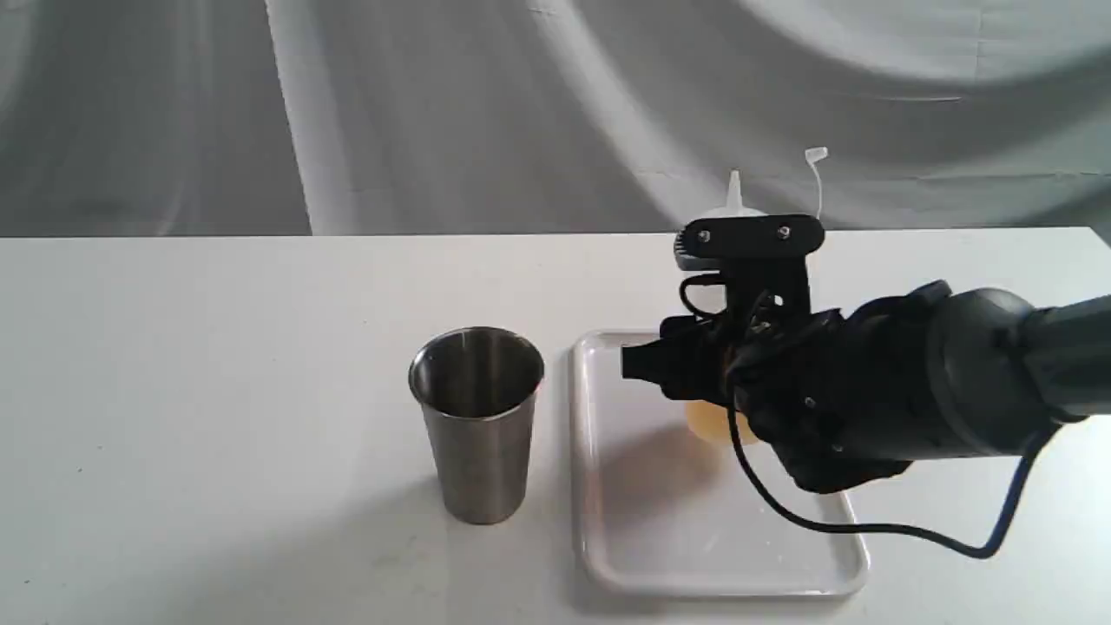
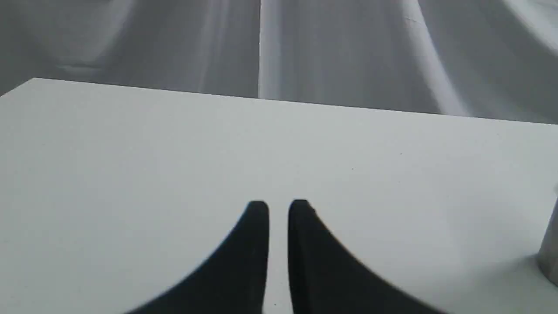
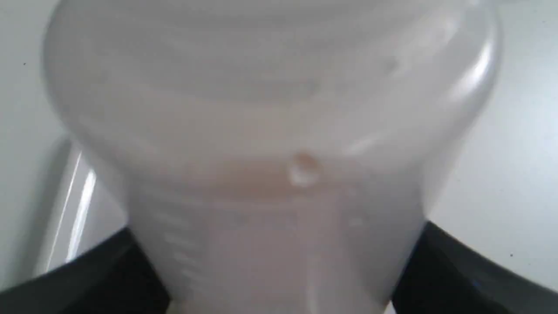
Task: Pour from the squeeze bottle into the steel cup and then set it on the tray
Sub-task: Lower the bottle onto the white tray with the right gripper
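Note:
The squeeze bottle stands upright over the white tray. My right gripper is shut on its body, and the arm hides most of it. Its cone nozzle and cap strap rise behind the wrist, and amber liquid shows at its base. Whether the base touches the tray I cannot tell. In the right wrist view the bottle fills the frame between black fingers. The steel cup stands upright left of the tray. My left gripper hovers over bare table, shut with nothing in it.
The white table runs back to a grey draped cloth. A black cable from the right arm hangs over the tray's right side. A sliver of the cup shows at the edge of the left wrist view.

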You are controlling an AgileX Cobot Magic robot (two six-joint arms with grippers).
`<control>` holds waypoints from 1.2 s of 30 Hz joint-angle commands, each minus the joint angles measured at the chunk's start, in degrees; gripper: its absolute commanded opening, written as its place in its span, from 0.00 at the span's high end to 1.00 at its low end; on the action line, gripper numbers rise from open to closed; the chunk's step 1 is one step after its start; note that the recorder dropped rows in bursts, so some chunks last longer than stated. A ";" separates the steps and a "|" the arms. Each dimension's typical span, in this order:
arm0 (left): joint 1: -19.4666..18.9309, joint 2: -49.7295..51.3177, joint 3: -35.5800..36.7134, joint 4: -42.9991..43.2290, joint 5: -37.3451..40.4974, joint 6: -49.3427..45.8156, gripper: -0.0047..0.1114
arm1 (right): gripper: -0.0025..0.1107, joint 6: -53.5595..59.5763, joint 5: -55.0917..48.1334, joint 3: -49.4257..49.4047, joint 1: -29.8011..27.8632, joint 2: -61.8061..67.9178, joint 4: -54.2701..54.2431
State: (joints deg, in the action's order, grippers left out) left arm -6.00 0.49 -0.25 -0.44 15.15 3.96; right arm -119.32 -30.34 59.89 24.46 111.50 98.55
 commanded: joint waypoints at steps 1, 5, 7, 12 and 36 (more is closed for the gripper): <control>0.26 0.16 0.25 -0.23 0.07 0.13 0.89 | 0.98 0.55 -0.68 2.64 0.12 0.48 1.40; 0.26 0.16 0.25 -0.23 0.07 0.13 0.89 | 0.98 0.55 0.10 5.26 0.12 0.83 1.40; 0.26 0.16 0.25 -0.23 0.07 0.13 0.89 | 0.98 0.66 0.10 5.61 0.12 0.83 1.40; 0.26 0.16 0.25 -0.23 0.07 0.13 0.89 | 0.98 2.91 1.64 5.59 0.12 0.86 1.40; 0.26 0.16 0.25 -0.23 0.07 0.13 0.89 | 0.98 5.37 5.02 5.59 0.12 0.86 1.40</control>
State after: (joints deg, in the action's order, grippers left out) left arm -6.00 0.49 -0.25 -0.44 15.15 3.96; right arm -114.55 -24.87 65.07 24.55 113.06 98.76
